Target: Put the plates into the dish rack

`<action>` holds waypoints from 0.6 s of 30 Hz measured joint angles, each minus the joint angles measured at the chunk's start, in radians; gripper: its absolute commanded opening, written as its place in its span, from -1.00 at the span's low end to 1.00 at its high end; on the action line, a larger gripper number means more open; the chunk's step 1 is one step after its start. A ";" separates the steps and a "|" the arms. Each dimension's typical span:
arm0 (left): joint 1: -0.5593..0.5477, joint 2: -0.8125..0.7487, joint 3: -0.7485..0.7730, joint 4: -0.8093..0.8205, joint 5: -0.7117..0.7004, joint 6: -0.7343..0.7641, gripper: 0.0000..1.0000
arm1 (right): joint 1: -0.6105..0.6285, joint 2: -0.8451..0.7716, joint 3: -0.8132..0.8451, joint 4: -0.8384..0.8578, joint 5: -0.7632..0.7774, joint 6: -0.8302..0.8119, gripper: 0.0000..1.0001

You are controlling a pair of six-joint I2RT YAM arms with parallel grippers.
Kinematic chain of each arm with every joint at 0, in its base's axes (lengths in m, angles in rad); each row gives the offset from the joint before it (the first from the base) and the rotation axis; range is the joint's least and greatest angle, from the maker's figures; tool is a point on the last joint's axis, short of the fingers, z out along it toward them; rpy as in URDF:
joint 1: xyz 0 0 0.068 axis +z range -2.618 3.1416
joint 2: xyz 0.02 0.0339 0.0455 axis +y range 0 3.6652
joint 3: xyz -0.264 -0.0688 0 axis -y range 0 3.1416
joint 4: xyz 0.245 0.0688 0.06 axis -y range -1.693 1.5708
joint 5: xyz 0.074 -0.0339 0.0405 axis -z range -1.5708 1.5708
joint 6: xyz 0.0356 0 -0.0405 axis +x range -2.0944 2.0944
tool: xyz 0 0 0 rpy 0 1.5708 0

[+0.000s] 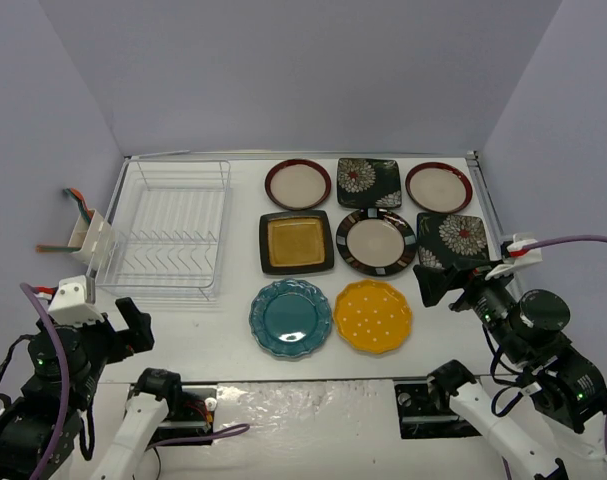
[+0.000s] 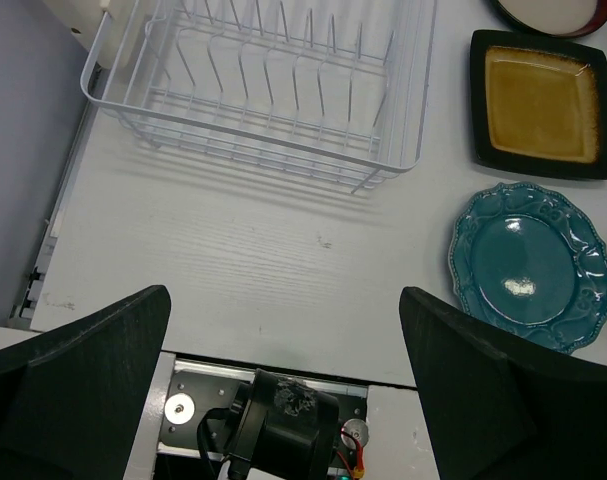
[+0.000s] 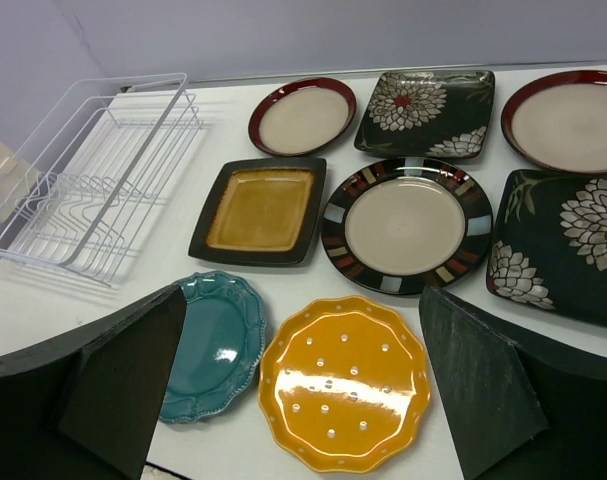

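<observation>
Several plates lie flat on the white table: two round cream red-rimmed ones (image 1: 298, 184) (image 1: 439, 187), two black floral squares (image 1: 369, 182) (image 1: 452, 238), a black-amber square (image 1: 296, 242), a round dark-rimmed one (image 1: 376, 242), a scalloped teal one (image 1: 291, 318) and a yellow dotted one (image 1: 373, 316). The wire dish rack (image 1: 173, 230) stands empty at the left. My left gripper (image 1: 133, 325) is open and empty, near the table's front edge below the rack (image 2: 263, 100). My right gripper (image 1: 438, 285) is open and empty, raised right of the yellow plate (image 3: 348, 385), facing the plates.
A small utensil caddy (image 1: 91, 235) hangs on the rack's left side. Grey walls enclose the table on three sides. The left wrist view shows the teal plate (image 2: 528, 265) and the amber square (image 2: 543, 105) right of the rack.
</observation>
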 measured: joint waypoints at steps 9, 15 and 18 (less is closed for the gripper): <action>0.000 0.026 0.000 0.020 0.022 -0.011 0.94 | 0.011 0.068 -0.039 0.001 -0.089 0.056 1.00; -0.001 0.042 -0.001 0.032 0.033 -0.031 0.94 | 0.012 0.194 -0.131 0.022 -0.197 0.096 1.00; -0.001 0.042 -0.008 0.044 0.039 -0.039 0.94 | 0.012 0.268 -0.200 0.051 -0.246 0.127 1.00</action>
